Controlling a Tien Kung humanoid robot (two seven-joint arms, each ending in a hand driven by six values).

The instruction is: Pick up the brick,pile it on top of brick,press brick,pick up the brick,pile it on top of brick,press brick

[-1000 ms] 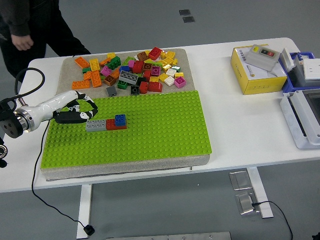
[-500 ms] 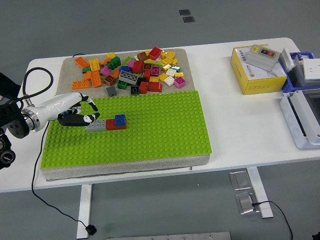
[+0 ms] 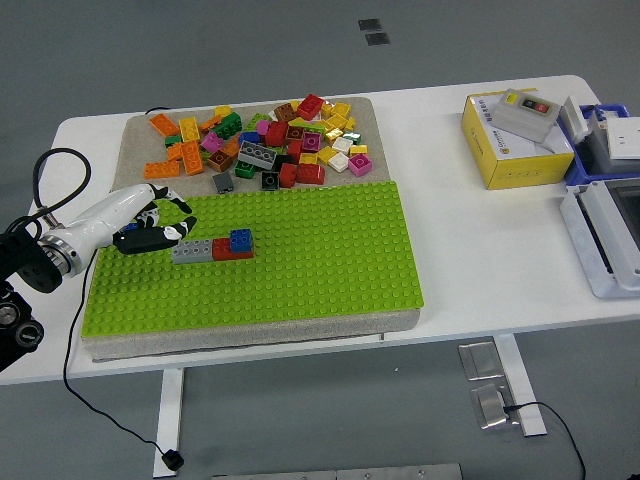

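On the green baseplate [image 3: 300, 260] a grey brick [image 3: 191, 251] and a red brick [image 3: 231, 250] lie in a row, with a small blue brick [image 3: 240, 238] stacked on the red one. My left hand [image 3: 150, 226] hovers just left of the grey brick, over the plate's left part. Its fingers are loosely spread and hold nothing. A pile of loose coloured bricks [image 3: 270, 140] lies on the beige mat behind the plate. The right arm does not show.
A yellow box [image 3: 510, 150] with a grey button unit on top stands at the right. Blue and grey containers [image 3: 605, 200] sit at the far right edge. A black cable [image 3: 60, 170] loops over the table's left end.
My left hand has drawn back a little to the left, away from the grey brick. The person at the top left has left the view. The bricks have not moved.
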